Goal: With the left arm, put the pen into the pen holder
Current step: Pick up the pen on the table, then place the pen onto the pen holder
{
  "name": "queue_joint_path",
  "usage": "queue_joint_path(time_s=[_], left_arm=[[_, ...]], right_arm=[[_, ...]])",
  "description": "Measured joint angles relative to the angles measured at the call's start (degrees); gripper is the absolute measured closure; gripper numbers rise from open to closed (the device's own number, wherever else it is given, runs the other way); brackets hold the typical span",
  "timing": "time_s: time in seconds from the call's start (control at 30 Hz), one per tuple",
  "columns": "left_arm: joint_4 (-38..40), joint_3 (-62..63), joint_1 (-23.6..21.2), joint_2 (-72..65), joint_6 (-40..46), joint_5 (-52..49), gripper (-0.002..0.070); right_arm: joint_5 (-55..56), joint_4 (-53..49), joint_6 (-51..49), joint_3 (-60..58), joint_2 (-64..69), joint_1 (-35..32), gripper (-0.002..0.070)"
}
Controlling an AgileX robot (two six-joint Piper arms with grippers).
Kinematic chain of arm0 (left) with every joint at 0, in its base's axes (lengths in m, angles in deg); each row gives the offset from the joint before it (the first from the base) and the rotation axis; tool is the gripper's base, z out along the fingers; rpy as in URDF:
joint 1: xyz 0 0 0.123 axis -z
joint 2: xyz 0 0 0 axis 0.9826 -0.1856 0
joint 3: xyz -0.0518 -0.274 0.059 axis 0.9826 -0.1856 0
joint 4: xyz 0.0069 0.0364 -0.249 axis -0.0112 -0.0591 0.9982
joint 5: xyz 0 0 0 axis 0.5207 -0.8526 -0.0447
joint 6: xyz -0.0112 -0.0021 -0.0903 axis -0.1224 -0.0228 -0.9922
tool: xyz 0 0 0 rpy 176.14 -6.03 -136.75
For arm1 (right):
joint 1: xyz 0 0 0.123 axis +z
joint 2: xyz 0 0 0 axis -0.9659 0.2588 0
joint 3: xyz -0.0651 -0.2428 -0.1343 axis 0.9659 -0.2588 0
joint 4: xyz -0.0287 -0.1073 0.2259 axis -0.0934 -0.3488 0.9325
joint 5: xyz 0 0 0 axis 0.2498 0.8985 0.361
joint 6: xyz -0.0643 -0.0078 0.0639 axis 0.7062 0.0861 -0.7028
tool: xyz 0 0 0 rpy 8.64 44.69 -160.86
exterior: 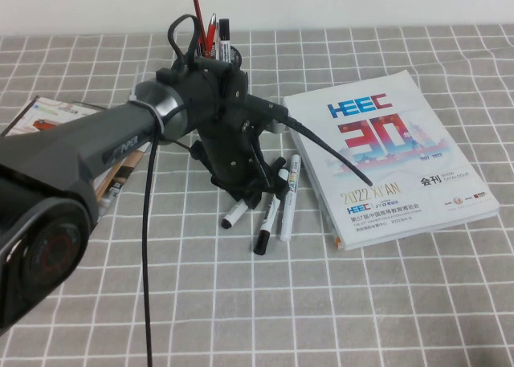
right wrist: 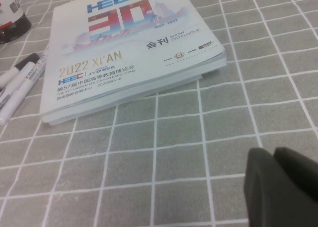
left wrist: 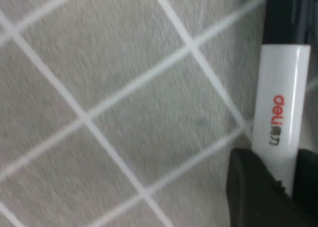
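Observation:
In the left wrist view the pen, with a white barrel printed in red and a black end, sits between my left gripper's two black fingers, close over the checked cloth. In the high view the left gripper points down among three markers, and I cannot tell there which one it holds. The pen holder is a black cup with a white label. In the high view it stands behind the left arm, with pens sticking up. My right gripper is shut and empty, raised over the cloth.
A thick white catalogue lies right of the markers and also shows in the right wrist view. A stack of printed books and papers lies at the left under the arm. Loose black cables hang from the left arm.

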Motion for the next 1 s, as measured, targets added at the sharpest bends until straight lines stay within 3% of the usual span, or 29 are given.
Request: queue_joint_path(time_s=[0.2,0.33,0.5,0.73,0.87,1.0], left_arm=[[1.0,-2.9,0.0,6.0,1.0,-1.4,0.0556],[1.4,-9.7,0.0,15.9,1.8,6.6,0.0556],[1.6,-22.6,0.0,27.8,2.2,25.6,0.0556],[1.6,-39.0,-0.8,33.9,1.7,65.7,0.0556],[0.3,-39.8,-3.6,32.0,-3.0,77.7,0.0556],[-6.9,-39.7,-7.7,29.4,-13.6,86.7,0.0556]], right_arm=[[0.0,0.0,0.0,0.0,0.0,0.0,0.0691],[0.0,0.0,0.0,0.0,0.0,0.0,0.0691],[0.0,0.0,0.0,0.0,0.0,0.0,0.0691],[0.0,0.0,0.0,0.0,0.0,0.0,0.0691],[0.0,0.0,0.0,0.0,0.0,0.0,0.0691],[0.0,0.3,0.0,0.0,0.0,0.0,0.0691]])
